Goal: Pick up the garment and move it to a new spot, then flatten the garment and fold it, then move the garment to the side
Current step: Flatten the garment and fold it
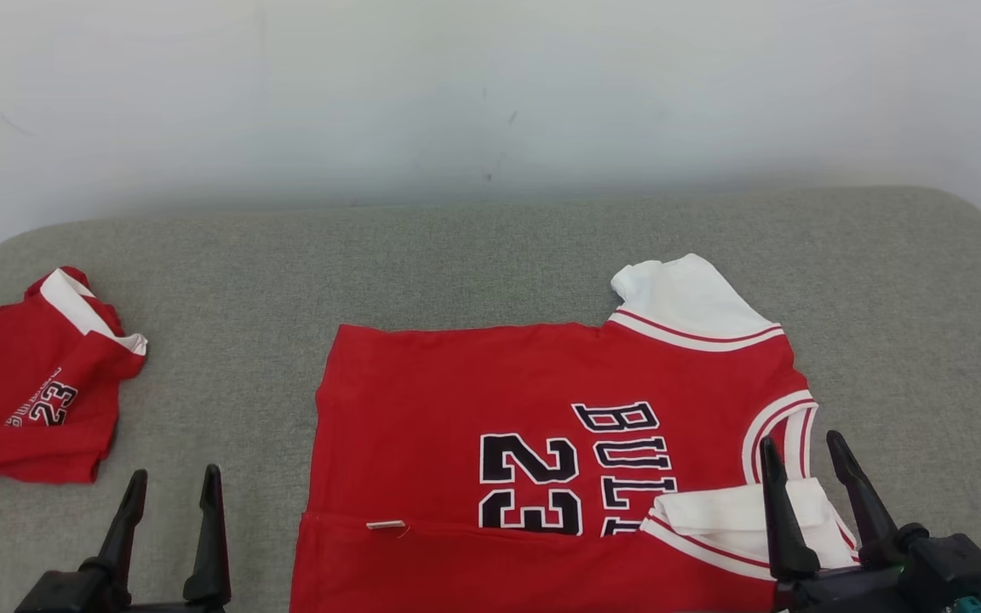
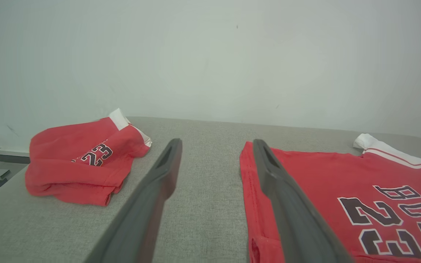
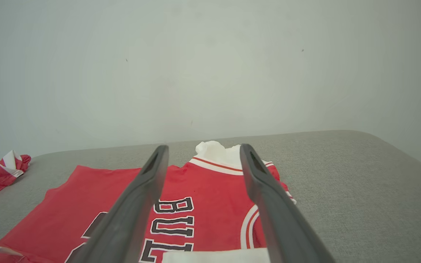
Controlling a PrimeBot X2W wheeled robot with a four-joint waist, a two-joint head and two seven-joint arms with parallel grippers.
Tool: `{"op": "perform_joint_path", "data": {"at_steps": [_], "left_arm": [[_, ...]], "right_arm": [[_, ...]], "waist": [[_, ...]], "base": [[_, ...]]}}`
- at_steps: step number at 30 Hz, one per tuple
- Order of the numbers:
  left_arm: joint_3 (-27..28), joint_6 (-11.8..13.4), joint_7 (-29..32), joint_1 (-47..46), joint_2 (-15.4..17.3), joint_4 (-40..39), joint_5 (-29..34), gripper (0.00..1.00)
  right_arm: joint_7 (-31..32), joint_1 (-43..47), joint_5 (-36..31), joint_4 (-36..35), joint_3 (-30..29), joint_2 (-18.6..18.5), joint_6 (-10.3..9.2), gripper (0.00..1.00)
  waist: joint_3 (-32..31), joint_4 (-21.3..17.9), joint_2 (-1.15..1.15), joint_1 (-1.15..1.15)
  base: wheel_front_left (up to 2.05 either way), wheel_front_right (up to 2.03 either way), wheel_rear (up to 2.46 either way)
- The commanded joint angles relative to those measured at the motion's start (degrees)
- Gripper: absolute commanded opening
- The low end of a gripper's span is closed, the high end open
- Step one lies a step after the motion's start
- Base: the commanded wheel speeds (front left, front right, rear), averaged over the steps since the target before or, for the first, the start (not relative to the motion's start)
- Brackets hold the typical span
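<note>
Showing "23" and "BUL", the red jersey lies spread.

Your head camera looks forward and down across the grey counter to a pale wall. Both wrist cameras sit low, sighting along the left hand and right hand. All share the flat red jersey.

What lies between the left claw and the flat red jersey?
Nothing visible. The open left claw hovers over bare grey cushion beside the jersey; the other red garment lies farther left, out of the way.
</note>
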Motion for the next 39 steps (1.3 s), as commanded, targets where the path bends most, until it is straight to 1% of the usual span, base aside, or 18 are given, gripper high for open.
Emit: {"op": "perform_joint_path", "data": {"at_steps": [1,4,11,20,25,29,32,35,37,39], "left_arm": [[0.3,-0.3,0.0,0.9,-0.1,0.4,0.6,1.00],[0.9,-1.6,0.0,0.9,-0.7,1.8,1.6,1.00],[2.4,-3.5,0.0,1.4,-2.3,2.9,3.2,1.00],[3.9,-4.7,0.0,1.0,-3.8,3.6,4.8,1.00],[3.9,-5.9,0.0,-4.1,-2.8,6.0,4.4,1.00],[2.7,-6.8,0.4,-10.2,-1.1,9.0,3.7,1.00],[1.3,-7.5,2.6,-15.6,0.6,10.8,2.8,1.00],[-0.1,-7.9,5.1,-21.7,1.9,12.3,0.3,1.00],[-1.9,-7.9,7.3,-25.4,3.3,13.8,-0.4,1.00],[-3.9,-8.0,10.2,-29.4,4.0,15.4,-2.5,1.00]], "right_arm": [[-0.4,0.6,-0.3,0.2,0.1,0.1,-0.16,1.00],[-0.5,1.2,-0.4,1.1,0.2,0.1,-0.16,1.00],[-0.8,2.3,-0.5,1.5,0.4,0.3,-0.16,1.00],[-0.9,1.9,-0.6,2.1,-0.1,-0.3,-0.16,1.00],[-0.6,-2.2,-0.2,3.5,-0.7,-2.3,-0.16,1.00],[1.2,-8.0,1.9,5.8,-1.4,-3.8,-0.16,1.00],[3.9,-13.3,1.8,8.4,-1.6,-5.6,-0.16,1.00],[6.9,-19.6,2.3,11.5,-1.0,-7.1,-0.16,1.00],[8.5,-23.7,2.6,13.4,-0.3,-8.4,-0.16,1.00],[10.6,-27.8,2.9,15.6,0.0,-9.4,-0.16,1.00]], "waist": [[0.0,0.1,0.00,0.00],[-0.4,0.7,0.00,0.00],[-1.1,1.1,0.00,0.00],[-0.9,1.3,0.00,0.00],[0.7,1.2,0.00,0.00],[2.5,0.9,0.00,0.00],[4.6,0.6,0.00,0.00],[7.3,0.7,0.00,0.00],[9.3,0.7,0.00,0.00],[11.4,0.9,0.00,0.00]], "base": [[0.00,0.00,0.00],[0.00,0.00,0.00],[0.00,0.00,0.00],[0.00,0.00,0.00],[0.00,0.00,0.00],[0.00,0.00,0.00],[0.00,0.00,0.00],[0.00,0.00,0.00],[0.00,0.00,0.00],[0.00,0.00,0.00]]}}
